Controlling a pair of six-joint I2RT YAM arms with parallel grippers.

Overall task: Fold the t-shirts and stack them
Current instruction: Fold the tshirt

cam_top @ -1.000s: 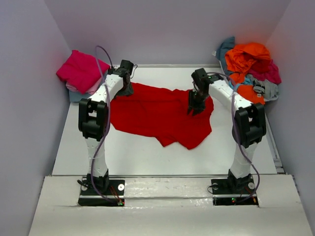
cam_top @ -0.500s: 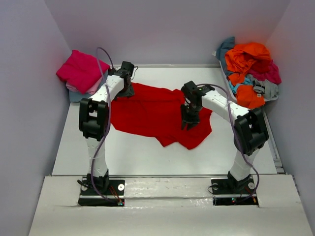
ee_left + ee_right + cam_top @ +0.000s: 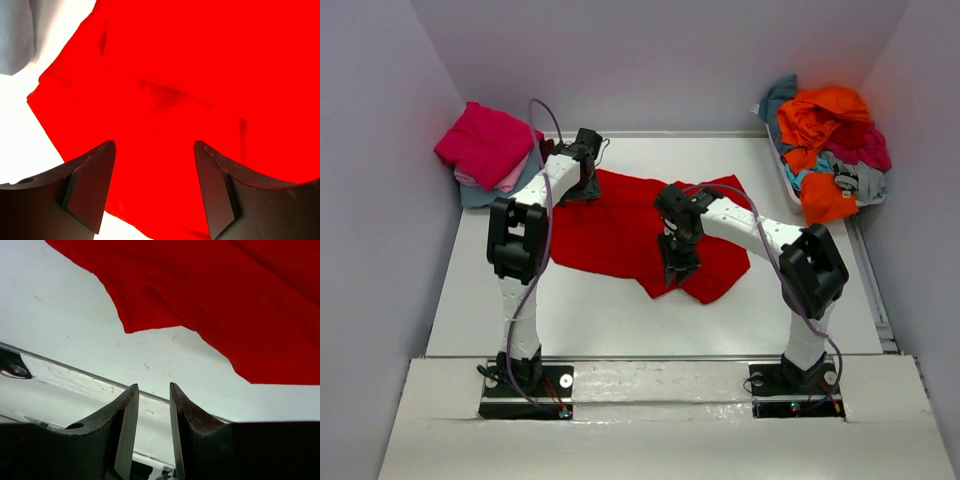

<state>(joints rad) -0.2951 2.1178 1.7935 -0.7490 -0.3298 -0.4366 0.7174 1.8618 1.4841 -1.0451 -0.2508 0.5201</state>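
Top view: the red t-shirt (image 3: pixel 620 225) lies spread but wrinkled in the middle of the bench (image 3: pixel 490 290), and its lower edge is uneven. The left tool (image 3: pixel 576 190) is at the shirt's upper left corner, and the right tool (image 3: pixel 677 272) is over its lower edge. A folded stack (image 3: pixel 485 145) with magenta on top sits at the upper left, and the unfolded pile (image 3: pixel 825 120) is at the upper right. I judge the step to be flattening this shirt before the first fold. Next, each tool must pinch an edge and draw the cloth straight.

Left wrist view: the fingers (image 3: pixel 90 185) stand wide apart with nothing between them, and red cloth is below. I cannot tell whether they touch it. A grey shape (image 3: pixel 15 35) in the upper left corner is cut off.

Right wrist view: the fingers (image 3: pixel 125 425) leave only a narrow, empty gap over bare bench. The shirt's edge crosses the upper part of the frame. Sleeves and collar are hard to make out in any view.
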